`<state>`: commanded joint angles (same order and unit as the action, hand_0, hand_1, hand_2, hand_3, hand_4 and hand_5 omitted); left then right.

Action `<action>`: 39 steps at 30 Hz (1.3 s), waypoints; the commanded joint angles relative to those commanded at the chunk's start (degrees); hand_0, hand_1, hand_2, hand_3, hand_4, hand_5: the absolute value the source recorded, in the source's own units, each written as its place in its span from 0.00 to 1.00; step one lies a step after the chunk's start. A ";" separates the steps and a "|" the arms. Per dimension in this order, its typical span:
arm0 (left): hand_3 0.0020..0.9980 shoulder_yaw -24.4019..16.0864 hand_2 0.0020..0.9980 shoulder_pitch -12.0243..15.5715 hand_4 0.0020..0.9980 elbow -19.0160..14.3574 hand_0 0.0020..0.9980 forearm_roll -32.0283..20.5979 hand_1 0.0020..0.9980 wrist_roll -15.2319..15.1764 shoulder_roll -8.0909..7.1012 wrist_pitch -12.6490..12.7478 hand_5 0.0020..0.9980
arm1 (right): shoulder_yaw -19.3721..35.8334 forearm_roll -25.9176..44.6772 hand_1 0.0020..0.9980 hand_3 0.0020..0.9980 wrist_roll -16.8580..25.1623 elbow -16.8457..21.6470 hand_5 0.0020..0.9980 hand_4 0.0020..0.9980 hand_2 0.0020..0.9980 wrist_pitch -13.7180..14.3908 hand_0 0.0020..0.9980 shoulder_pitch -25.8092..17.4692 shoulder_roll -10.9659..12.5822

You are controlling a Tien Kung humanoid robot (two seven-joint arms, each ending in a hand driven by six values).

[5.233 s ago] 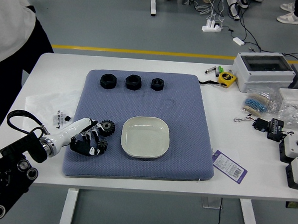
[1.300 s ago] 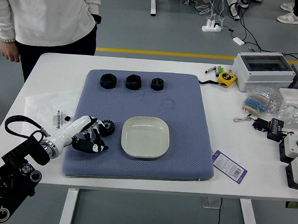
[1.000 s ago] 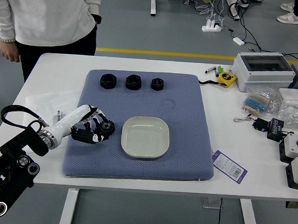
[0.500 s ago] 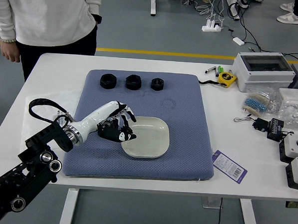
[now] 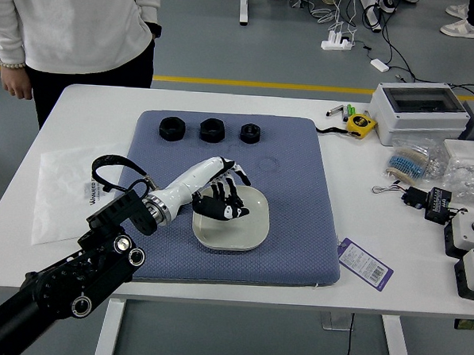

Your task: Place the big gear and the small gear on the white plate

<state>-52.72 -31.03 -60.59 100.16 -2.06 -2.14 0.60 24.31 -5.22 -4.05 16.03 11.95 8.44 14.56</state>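
- Big gear + small gear: neither can be made out now. Poss. in or under L hand [image 5: 212,206], but no proof either way.
- L hand: over white plate's [image 5: 232,242] upper-left part. Can't tell if it's wide, narrow or gripping sth; gap to plate also n/a from this angle.
- Why there: plate sits near mid of blue mat [image 5: 298,228], w/in easy L reach. Hand pos. fits a drop-off, so prob. the placing step, assuming a gear's in the grasp.
- L arm [image 5: 88,281]: in from lower-left corner, slanting up + right across table's [image 5: 65,269] near edge; wrist over mat, hand aimed rightward. Black cable loop [image 5: 97,170] arcs out beside wrist.
- Next, prob.: get load well inside rim, low, then let go. Risk: edge drop, gear rolls off onto mat.
- R arm: n/a in view.
- 3 black hex nuts [image 5: 212,131] in a row along mat's far side, out of the way; prob. not for this job.
- Person [image 5: 86,26] at far left: one hand [image 5: 16,81] hangs by side, off table, touching none of the parts. Other hand hidden.
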 joint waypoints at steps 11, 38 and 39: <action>0.60 0.94 0.62 -0.41 1.00 1.76 0.44 2.52 0.56 0.35 0.84 -1.23 0.29 | 0.53 -1.02 0.65 0.61 -0.37 0.08 0.71 0.87 0.74 0.08 0.65 -0.40 -0.08; 0.61 -10.12 0.56 2.01 1.00 -5.65 0.41 10.56 0.53 2.46 -7.56 -7.00 0.33 | -0.86 1.80 0.65 0.61 0.68 -0.07 0.71 0.87 0.74 -0.07 0.65 -0.33 0.11; 0.61 -9.26 0.56 1.89 1.00 -5.99 0.41 11.34 0.53 2.55 -8.72 -7.79 0.33 | -0.90 1.84 0.65 0.61 0.70 -0.08 0.71 0.87 0.74 -0.10 0.65 -0.29 0.13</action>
<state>-61.98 -29.14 -66.58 111.50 0.50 -10.85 -7.19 23.41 -3.39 -3.35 15.95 11.85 8.15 14.69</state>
